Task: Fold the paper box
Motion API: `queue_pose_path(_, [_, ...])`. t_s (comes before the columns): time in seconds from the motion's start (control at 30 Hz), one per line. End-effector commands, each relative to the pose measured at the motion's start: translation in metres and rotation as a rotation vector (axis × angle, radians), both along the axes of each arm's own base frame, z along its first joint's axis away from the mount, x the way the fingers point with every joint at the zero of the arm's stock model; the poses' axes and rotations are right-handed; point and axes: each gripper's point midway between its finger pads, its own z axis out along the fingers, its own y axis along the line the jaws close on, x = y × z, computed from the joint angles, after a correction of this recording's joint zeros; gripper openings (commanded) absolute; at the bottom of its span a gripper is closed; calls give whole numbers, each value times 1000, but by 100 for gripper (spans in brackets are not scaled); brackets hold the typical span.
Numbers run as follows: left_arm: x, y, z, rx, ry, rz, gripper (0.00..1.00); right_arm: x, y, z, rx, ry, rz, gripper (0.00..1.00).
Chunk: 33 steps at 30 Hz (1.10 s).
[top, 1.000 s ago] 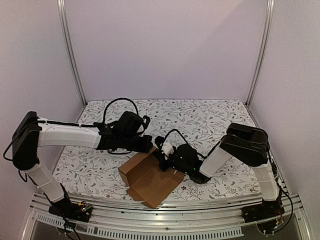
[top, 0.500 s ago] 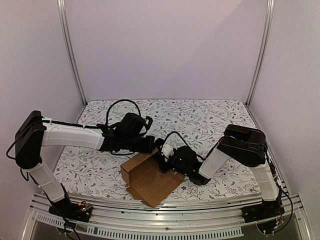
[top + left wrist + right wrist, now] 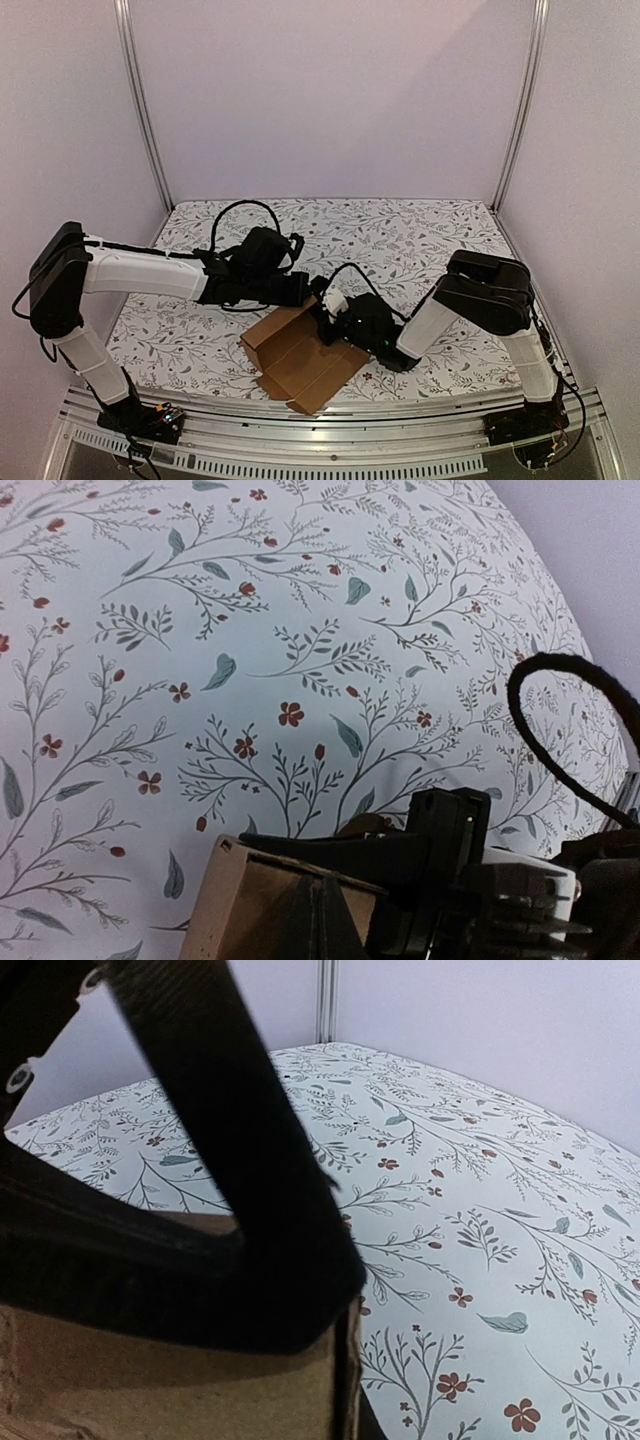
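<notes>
floral tablecloth [image 3: 420, 240], plain brown paper box [image 3: 300, 355], left fingers [image 3: 298, 290] and right fingers [image 3: 250, 1180] pinching it

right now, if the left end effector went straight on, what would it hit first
Most likely the right end effector, just ahead across the raised flap of the cardboard box; the left end effector is already at that flap. Depth is unclear.

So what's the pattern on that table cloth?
The cloth is white with grey-green leafy sprigs and small red flowers; clearest in the left wrist view.
</notes>
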Motion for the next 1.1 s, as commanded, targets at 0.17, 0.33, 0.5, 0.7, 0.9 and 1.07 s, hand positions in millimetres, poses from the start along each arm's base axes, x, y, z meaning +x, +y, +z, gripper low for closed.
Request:
queue_pose_path(0.17, [-33,17,-44,124,125,-34,0,1,8,8,13,-38,-29,15])
queue_pose_path(0.33, [-32,16,-45,124,125,-34,0,3,9,15,2,-70,-34,13])
queue_pose_path(0.5, [-32,16,-44,122,125,-35,0,6,8,11,-17,-77,-52,1])
queue_pose_path(0.7, [-34,15,-45,122,129,-37,0,7,5,6,-30,-67,-67,0])
queue_pose_path(0.9, [-34,15,-45,119,131,-37,0,6,6,5,-40,-77,-66,0])
queue_pose_path(1.07, [-35,15,-46,122,133,-36,0,7,1,7,-23,-71,-86,19])
